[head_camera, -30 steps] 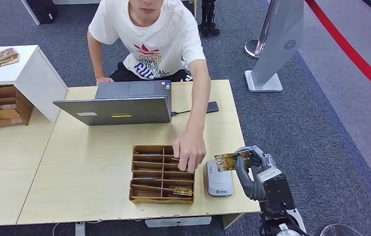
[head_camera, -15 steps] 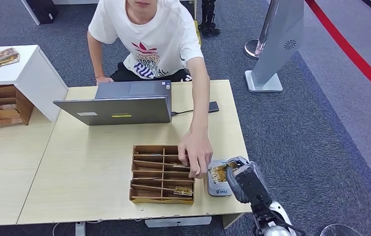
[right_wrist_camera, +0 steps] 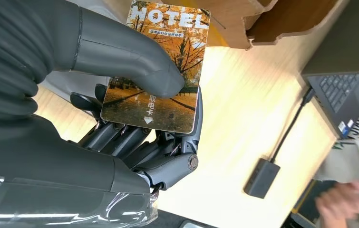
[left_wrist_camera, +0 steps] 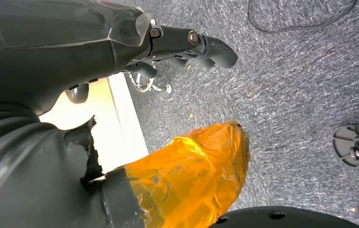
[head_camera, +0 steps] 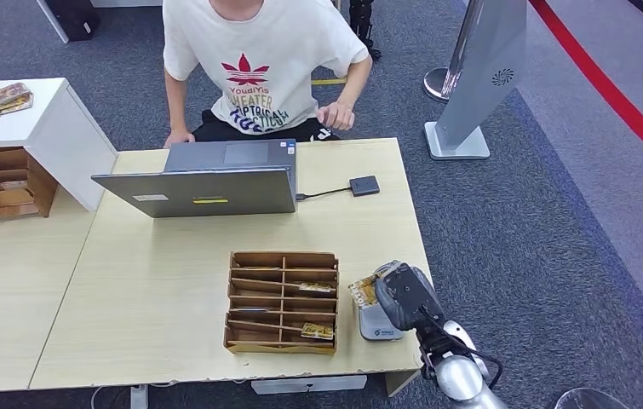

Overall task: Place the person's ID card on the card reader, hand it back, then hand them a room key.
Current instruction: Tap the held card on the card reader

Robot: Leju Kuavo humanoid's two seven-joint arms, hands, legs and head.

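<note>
Right hand holds the hotel card over the card reader.

Head view: at lower right, the right hand [head_camera: 401, 296] pinches the card [head_camera: 362, 291] above the card reader [head_camera: 379, 325], beside the wooden organizer [head_camera: 282, 300] on the desk [head_camera: 156, 281].
Right wrist view: thumb [right_wrist_camera: 134, 59] presses the card against the fingers.
Left wrist view: left hand [left_wrist_camera: 120, 52] hangs over carpet, fingers apart, holding nothing.
</note>
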